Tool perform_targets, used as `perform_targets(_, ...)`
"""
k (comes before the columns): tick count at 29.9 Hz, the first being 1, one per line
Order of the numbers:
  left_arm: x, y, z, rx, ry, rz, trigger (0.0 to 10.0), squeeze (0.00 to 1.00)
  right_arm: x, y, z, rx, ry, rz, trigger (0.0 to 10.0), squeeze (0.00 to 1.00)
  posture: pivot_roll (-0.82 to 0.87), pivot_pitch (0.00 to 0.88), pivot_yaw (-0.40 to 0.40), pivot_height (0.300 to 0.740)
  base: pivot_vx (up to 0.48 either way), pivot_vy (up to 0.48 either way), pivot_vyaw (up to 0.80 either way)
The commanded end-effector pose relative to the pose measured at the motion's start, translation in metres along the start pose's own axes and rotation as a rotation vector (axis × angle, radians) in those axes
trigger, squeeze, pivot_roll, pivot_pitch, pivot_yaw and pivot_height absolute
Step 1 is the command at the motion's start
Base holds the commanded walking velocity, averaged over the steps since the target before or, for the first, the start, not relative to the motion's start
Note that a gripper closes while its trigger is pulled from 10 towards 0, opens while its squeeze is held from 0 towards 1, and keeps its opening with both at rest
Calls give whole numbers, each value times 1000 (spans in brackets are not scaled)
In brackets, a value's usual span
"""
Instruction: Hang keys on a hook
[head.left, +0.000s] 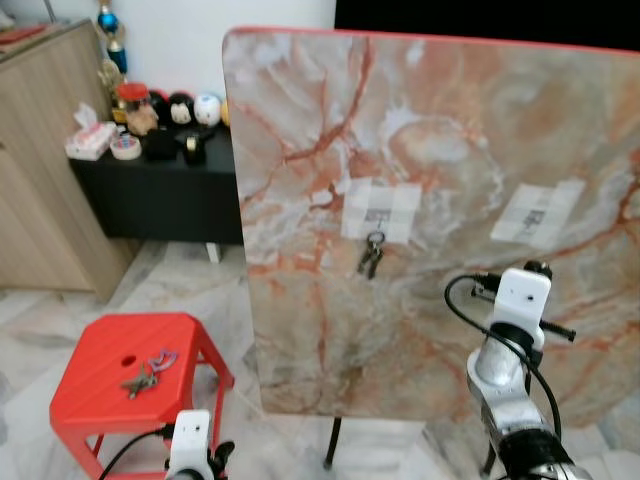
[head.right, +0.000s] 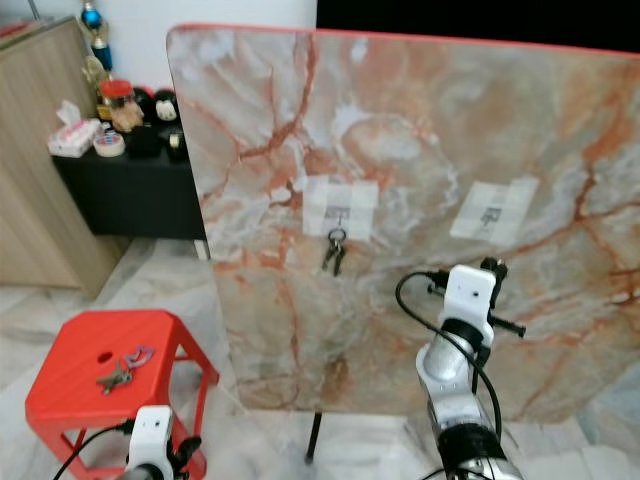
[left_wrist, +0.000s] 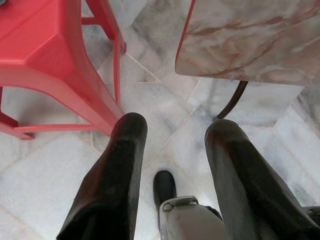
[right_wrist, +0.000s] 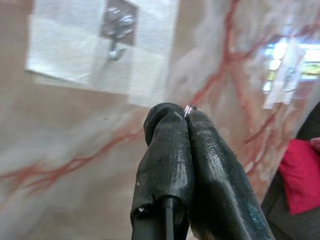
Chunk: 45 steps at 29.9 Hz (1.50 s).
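A: Largest item?
B: Upright marble-patterned board (head.left: 430, 150), red-edged, on a thin dark leg (head.left: 332, 442); far right side cut off by the frame.

A: Beside it?
B: Red plastic stool (head.left: 95, 385) on the robot's left, lower legs cut off. Farther back, black cabinet (head.left: 160, 195) with small oddments too small to name.

A: On the board?
B: Two pale tape patches. Left patch (head.left: 380, 210) with a hook and a bunch of keys (head.left: 371, 255) hanging from it. Right patch (head.left: 537, 212) with a bare hook (right_wrist: 116, 50), blurred in the right wrist view.

A: Other keys?
B: Second bunch (head.left: 145, 372) flat on the stool top, beside a hole in the seat.

A: Right gripper?
B: Raised just before the board, below the right patch. Right gripper (right_wrist: 185, 114) with fingers clenched tight on a small silver ring (right_wrist: 190, 107), barely peeking out at the tips. Anything under the ring hidden by the fingers. In the head views, fingers masked by the white wrist housing (head.left: 524, 292).

A: Left gripper?
B: Low, next to the stool, over the marble floor. Left gripper (left_wrist: 175, 132) with fingers spread apart, grasping nothing.
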<state>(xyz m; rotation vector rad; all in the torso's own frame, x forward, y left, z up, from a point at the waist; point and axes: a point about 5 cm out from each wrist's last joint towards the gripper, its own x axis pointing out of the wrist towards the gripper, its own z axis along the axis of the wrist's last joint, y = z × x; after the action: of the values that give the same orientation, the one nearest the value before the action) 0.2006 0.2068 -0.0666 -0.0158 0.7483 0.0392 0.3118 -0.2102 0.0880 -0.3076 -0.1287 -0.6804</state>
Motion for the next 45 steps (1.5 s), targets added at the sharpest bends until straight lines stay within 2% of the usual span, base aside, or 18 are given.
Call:
perform_targets(1,0,0,0,9,4,-5,10000,0,3,-5,3,-18,-22,-18,10000,0,71,0,-71,740,0,0,0)
perform_targets(7,0,-1,0,13,5,-7,10000,0,3,-5,7,-60,-67,-2,10000,0,69,0,-70,740,0,0,0)
perform_targets(16,1,-2,0,18,4,-11,10000,0,2,6,24,-143,-184,68,10000,0,70,0,-71,740,0,0,0)
perform_targets(29,1,-4,1,24,3,-16,10000,0,2,7,22,-170,-162,70,10000,0,70,0,-71,740,0,0,0)
perform_targets(45,1,-5,1,26,2,-16,10000,0,15,7,26,-212,-149,67,10000,0,72,0,-71,740,0,0,0)
